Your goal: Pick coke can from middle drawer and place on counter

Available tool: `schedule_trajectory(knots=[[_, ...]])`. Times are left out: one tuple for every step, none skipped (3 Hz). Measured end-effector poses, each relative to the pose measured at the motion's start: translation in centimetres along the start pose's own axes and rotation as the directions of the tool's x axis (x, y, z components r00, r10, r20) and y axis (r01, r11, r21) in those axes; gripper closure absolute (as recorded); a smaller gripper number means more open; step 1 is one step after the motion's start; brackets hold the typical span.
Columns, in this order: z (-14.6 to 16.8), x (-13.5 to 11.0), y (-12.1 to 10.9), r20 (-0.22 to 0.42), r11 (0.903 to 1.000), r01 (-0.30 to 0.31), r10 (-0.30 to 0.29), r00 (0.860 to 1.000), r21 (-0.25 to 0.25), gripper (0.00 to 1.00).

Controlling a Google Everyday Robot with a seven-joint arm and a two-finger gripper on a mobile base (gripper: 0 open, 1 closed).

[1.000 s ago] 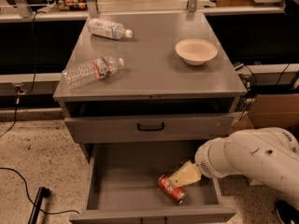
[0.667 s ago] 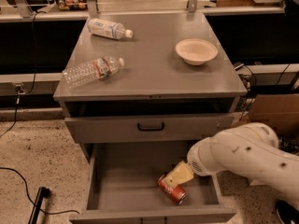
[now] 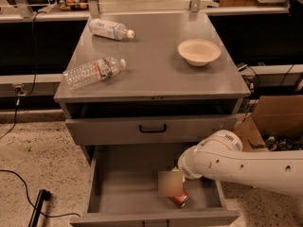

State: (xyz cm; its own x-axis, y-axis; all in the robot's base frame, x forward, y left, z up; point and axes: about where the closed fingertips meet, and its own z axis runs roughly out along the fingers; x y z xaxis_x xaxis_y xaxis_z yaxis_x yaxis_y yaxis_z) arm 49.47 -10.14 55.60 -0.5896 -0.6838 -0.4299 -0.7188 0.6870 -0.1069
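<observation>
Since a moment ago the arm has slid left; its pincer sits over the can, which lies near-right in the open drawer. Whether it grips, I cannot tell. Farther, the surface holds a left bottle, a bowl and a far bottle.

clr bottle lying, counter back-L | red-label clr bottle lying front-L | beige bowl upright, R | cardboard box on floor, R | gripper low in open drawer
</observation>
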Motion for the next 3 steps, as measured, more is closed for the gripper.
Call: schedule_trajectory(knots=[[0.3,0.1,0.1,-0.002,1.0,-0.003,0.003,1.0,-0.003,0.0],[2.9,0.9,0.1,-0.017,0.9997,-0.013,0.012,1.0,-0.019,0.0],[8.4,3.5,-0.1,-0.021,0.9992,0.002,-0.003,1.0,-0.041,0.0]])
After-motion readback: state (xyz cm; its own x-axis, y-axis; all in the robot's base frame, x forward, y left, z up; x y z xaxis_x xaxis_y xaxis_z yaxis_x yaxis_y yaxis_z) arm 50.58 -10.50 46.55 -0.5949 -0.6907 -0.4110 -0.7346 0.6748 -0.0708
